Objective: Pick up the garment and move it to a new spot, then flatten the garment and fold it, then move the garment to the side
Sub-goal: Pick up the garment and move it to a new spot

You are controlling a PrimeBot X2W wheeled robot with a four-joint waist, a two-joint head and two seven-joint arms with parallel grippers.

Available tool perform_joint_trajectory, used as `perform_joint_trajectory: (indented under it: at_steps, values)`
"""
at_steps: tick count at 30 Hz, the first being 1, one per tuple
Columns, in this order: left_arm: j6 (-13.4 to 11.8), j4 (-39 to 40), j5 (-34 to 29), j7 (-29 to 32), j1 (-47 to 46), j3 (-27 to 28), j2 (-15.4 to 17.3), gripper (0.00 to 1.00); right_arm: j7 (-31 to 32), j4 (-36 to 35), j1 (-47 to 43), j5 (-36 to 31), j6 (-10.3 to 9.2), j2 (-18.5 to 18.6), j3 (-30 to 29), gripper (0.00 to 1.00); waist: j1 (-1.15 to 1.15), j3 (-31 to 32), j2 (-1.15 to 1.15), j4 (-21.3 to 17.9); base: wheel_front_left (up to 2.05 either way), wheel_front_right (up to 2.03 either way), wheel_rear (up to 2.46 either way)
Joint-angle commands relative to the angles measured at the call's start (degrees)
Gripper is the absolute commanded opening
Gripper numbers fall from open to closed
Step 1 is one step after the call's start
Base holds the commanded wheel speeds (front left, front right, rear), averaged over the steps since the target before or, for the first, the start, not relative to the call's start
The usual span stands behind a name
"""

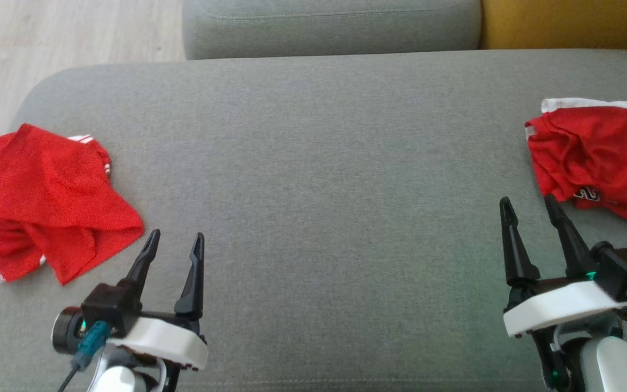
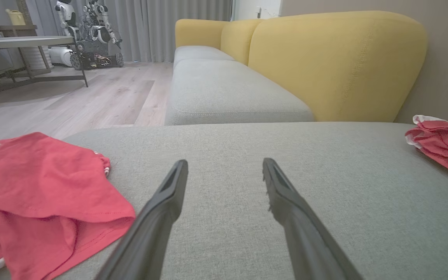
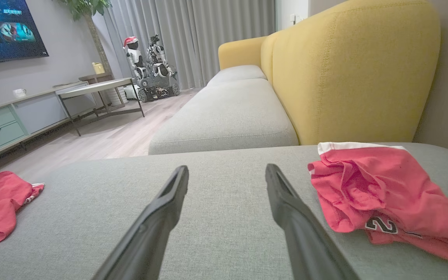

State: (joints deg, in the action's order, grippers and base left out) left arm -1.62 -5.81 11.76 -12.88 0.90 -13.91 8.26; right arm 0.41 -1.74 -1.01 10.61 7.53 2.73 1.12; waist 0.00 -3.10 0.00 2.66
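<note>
Two red garments lie on a grey sofa cushion. One crumpled red garment with white trim and a white label sits at the left edge, also in the left wrist view. A second red garment with a white band and a printed number lies at the right, seen in the right wrist view. My left gripper is open, just right of the left garment, touching nothing. My right gripper is open, just left of the right garment, holding nothing.
A second grey seat cushion and a yellow backrest stand beyond. Wooden floor lies to the left, with a low table, a cabinet and another robot farther off.
</note>
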Motion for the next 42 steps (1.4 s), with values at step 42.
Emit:
perform_joint_trajectory:
  at_steps: [42]
  values:
    - [-2.85, 2.54, 3.41, -1.70, -2.78, 4.53, 1.47, 1.00, 0.78, -5.34, 0.63, -0.07, -0.04, 0.15, 4.51, 1.00, 0.00, 0.25, 0.00, 20.89, 0.00, 0.00, 0.00]
